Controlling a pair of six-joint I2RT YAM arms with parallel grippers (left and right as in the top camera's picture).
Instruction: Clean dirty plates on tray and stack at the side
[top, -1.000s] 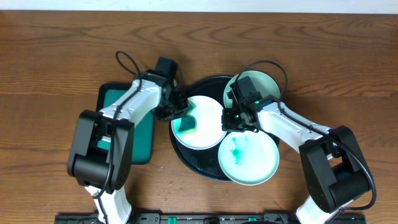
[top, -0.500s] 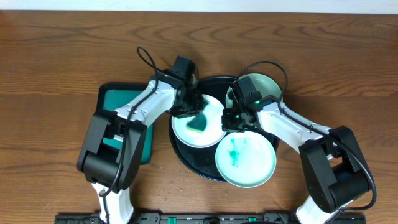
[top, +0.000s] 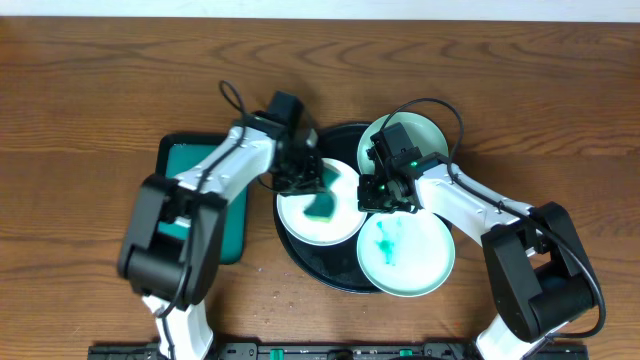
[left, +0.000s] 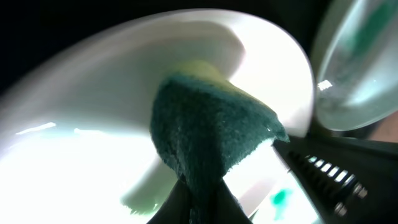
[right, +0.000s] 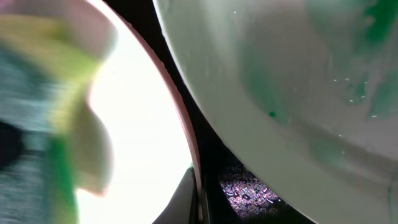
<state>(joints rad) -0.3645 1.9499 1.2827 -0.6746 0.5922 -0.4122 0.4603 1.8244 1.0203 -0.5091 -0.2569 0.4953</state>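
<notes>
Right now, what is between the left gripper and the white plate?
A green sponge, pinched in the shut left gripper and resting against the white plate. Nothing else lies there. The left wrist view shows it best.

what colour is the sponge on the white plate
The sponge is dark teal-green with a pale yellow backing; best seen in the left wrist view.

On black tray (top: 325, 265), white plate (top: 300, 225) and two mint plates (top: 405, 255).
</notes>
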